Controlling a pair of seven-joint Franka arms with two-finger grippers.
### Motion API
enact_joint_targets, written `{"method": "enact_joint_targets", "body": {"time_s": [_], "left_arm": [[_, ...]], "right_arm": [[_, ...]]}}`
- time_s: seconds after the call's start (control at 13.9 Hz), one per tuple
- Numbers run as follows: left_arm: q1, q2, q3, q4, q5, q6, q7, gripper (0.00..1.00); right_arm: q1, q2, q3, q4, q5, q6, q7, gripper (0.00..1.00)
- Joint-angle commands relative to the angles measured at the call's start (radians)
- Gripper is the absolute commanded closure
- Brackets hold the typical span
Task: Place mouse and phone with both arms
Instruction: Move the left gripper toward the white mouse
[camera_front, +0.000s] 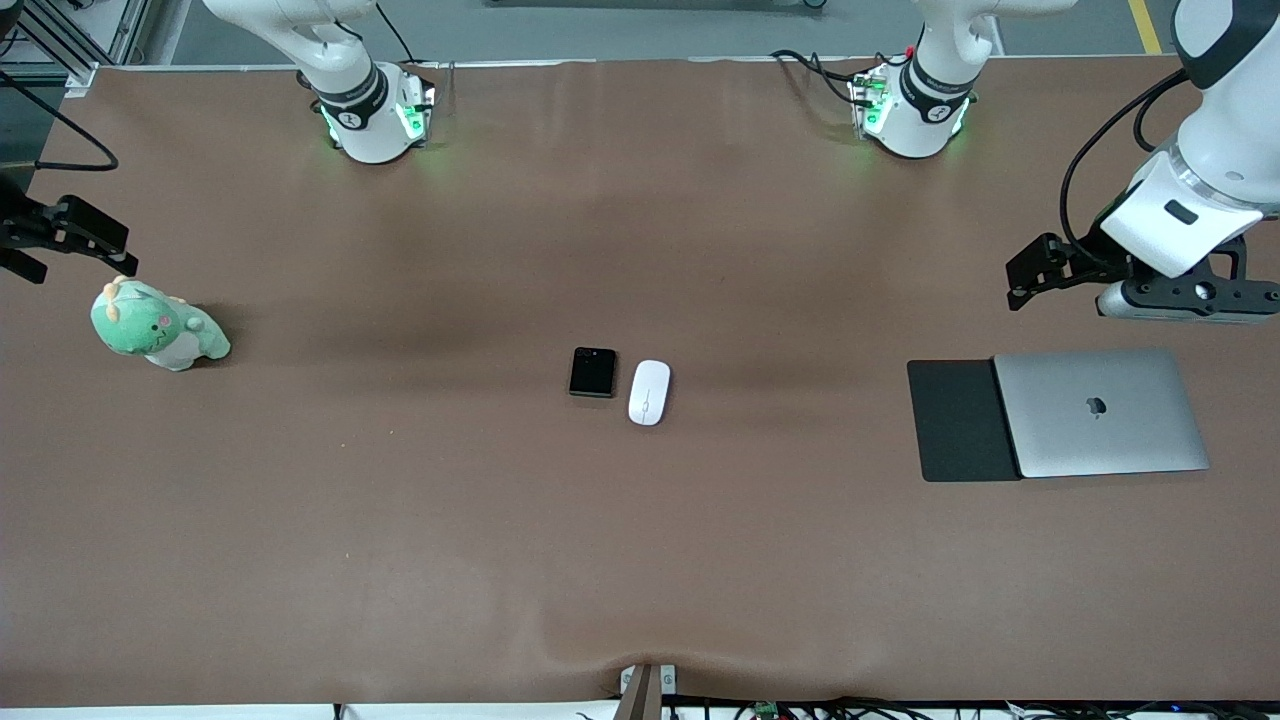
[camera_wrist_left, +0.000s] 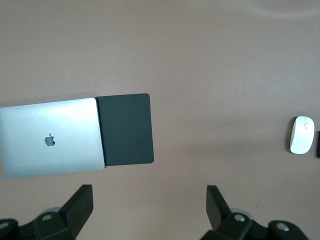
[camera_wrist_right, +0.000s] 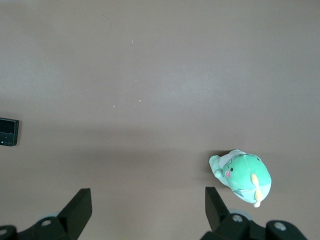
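The white mouse (camera_front: 649, 392) and the small black phone (camera_front: 592, 372) lie side by side at the middle of the table, the phone toward the right arm's end. My left gripper (camera_front: 1030, 272) hangs open and empty over bare table by the laptop; its wrist view shows its open gripper (camera_wrist_left: 150, 210), the mouse (camera_wrist_left: 303, 135) and a sliver of the phone (camera_wrist_left: 318, 149). My right gripper (camera_front: 75, 250) hangs open and empty over the table by the plush toy; its wrist view shows its open gripper (camera_wrist_right: 148, 210) and the phone (camera_wrist_right: 8, 132).
A closed silver laptop (camera_front: 1100, 412) lies on one side of a flat black pad (camera_front: 955, 420) at the left arm's end; both show in the left wrist view. A green plush toy (camera_front: 158, 325) sits at the right arm's end and shows in the right wrist view (camera_wrist_right: 242, 175).
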Motion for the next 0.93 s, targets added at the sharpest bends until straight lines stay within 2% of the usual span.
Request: {"method": "enact_joint_targets", "body": {"time_s": [0.0, 0.57, 0.86], "left_arm": [[0.002, 0.006, -0.004, 0.012, 0.019, -0.014, 0.007, 0.0], [-0.013, 0.035, -0.006, 0.02, 0.005, -0.01, 0.002, 0.0], [-0.076, 0.092, -0.021, 0.021, 0.008, 0.022, -0.057, 0.0]], "right_arm": [[-0.02, -0.004, 0.014, 0.002, 0.006, -0.008, 0.01, 0.0], [-0.02, -0.004, 0.015, 0.002, 0.006, -0.008, 0.01, 0.0], [-0.017, -0.002, 0.014, 0.002, 0.006, -0.008, 0.012, 0.0]]}}
